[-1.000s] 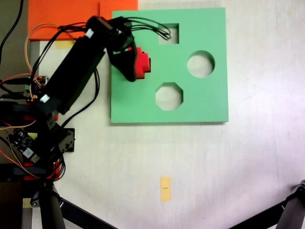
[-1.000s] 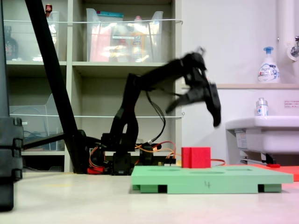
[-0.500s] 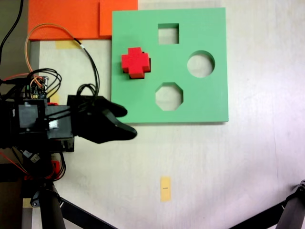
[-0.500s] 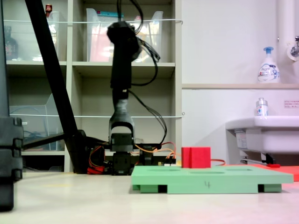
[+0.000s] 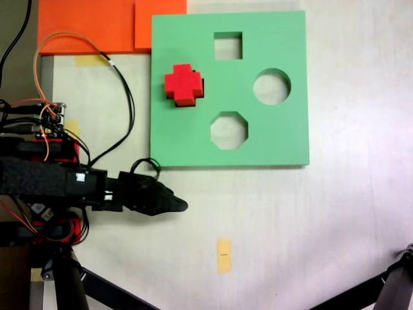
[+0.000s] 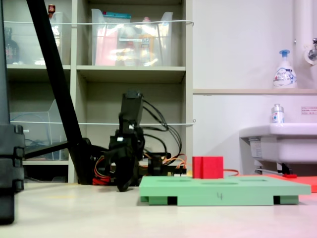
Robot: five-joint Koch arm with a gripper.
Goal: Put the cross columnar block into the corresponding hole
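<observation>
The red cross block (image 5: pixel 184 84) stands upright on the left part of the green foam board (image 5: pixel 277 139), with nothing touching it. It covers the plus-shaped hole, though some edges of that cutout show. In the second exterior view the block (image 6: pixel 208 167) rises above the board (image 6: pixel 223 191). My gripper (image 5: pixel 175 205) lies well off the board, below its lower left corner in the first exterior view, pointing right. Its jaws taper to one closed tip with nothing in them. In the second exterior view the gripper (image 6: pixel 122 185) hangs low, left of the board.
The board also has a square cutout (image 5: pixel 228 45), a round one (image 5: pixel 271 86) and an octagonal one (image 5: pixel 228 130). An orange foam sheet (image 5: pixel 97 26) lies at the top left. A yellow tape tag (image 5: pixel 224 256) sits on the table. Wires and the arm's base crowd the first exterior view's left.
The arm left the block, swung back off the board and folded down low toward its base. The red block has stayed in place on the board.
</observation>
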